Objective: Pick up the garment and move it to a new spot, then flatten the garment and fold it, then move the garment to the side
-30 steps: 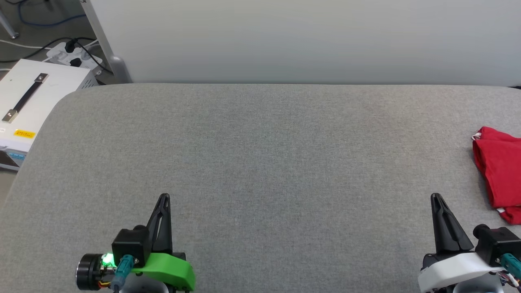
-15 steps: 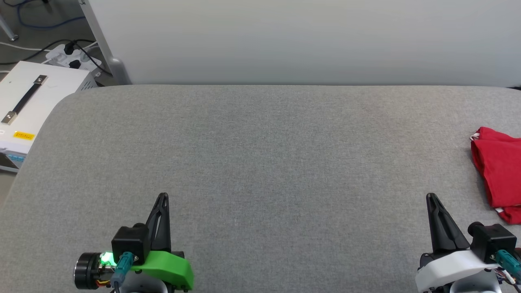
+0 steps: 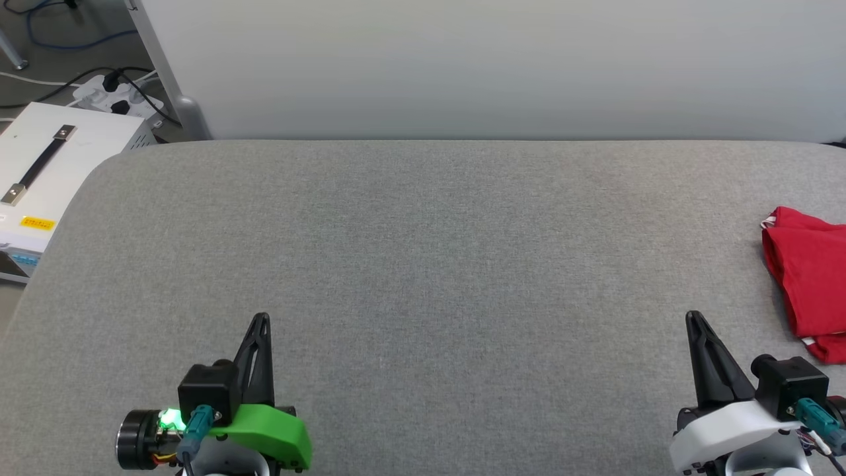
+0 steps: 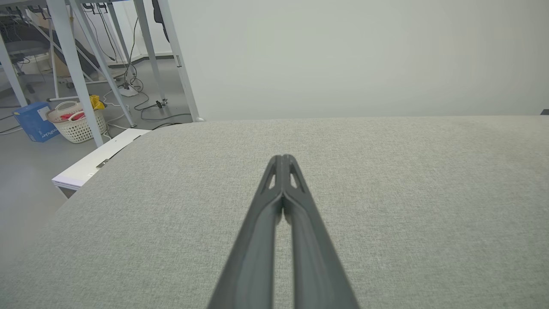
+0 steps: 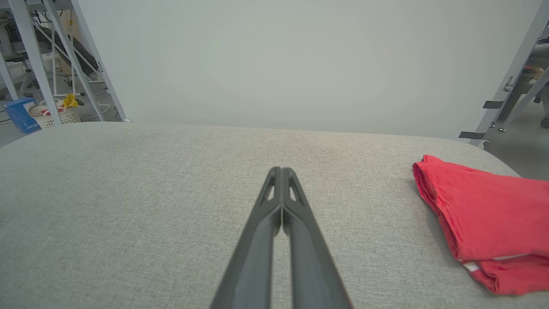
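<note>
Head view: the left claw is low on the left and the right claw low on the right, both pinched tight with nothing in them. The red garment lies on the grey surface at the far right, partly cut off.

Left wrist view: the left claw's tips touch.

Right wrist view: the garment lies right of the right claw, apart from it, maybe folded.

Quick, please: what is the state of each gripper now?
Left gripper: closed, holding nothing.
Right gripper: closed, holding nothing; the garment lies apart, to its right.
</note>
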Controlling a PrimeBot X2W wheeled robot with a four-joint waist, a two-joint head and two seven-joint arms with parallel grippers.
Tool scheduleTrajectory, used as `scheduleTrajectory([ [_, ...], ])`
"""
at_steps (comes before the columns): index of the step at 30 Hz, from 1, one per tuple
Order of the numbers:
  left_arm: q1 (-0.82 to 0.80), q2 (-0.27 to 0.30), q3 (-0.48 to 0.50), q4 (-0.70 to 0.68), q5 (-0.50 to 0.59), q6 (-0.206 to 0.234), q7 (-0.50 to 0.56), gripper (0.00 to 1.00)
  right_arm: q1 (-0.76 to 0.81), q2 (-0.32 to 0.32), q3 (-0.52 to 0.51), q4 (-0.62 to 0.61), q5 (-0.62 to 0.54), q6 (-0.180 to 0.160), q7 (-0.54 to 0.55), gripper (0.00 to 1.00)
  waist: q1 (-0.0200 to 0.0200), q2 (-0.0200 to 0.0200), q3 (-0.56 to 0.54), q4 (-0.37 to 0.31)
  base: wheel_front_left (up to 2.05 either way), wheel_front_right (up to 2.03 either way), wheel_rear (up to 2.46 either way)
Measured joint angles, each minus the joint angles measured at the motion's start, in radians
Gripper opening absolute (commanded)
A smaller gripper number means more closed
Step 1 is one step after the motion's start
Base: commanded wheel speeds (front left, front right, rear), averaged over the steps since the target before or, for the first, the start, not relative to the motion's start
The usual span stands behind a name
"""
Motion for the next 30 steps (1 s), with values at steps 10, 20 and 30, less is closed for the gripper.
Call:
scheduleTrajectory([
  [10, -0.001, -0.001, 0.006, -0.006, 0.009, 0.001, 0.018, 0.0, -0.004, 0.002, 0.005, -0.003, -0.009, 0.0, 0.019, 0.0, 0.0, 0.0, -0.003, -0.002, 0.0, 0.0, 0.0],
  [20, -0.003, -0.002, 0.011, -0.012, 0.016, 0.005, 0.04, 0.0, -0.01, 0.002, 0.01, -0.006, -0.019, 0.0, 0.043, 0.0, 0.0, 0.0, -0.006, -0.005, 0.0, 0.0, 0.0],
  [30, -0.005, -0.003, 0.015, -0.021, 0.018, 0.006, 0.06, 0.0, -0.013, 0.004, 0.015, -0.009, -0.031, 0.0, 0.062, 0.0, 0.0, 0.0, -0.009, -0.007, 0.0, 0.0, 0.0],
])
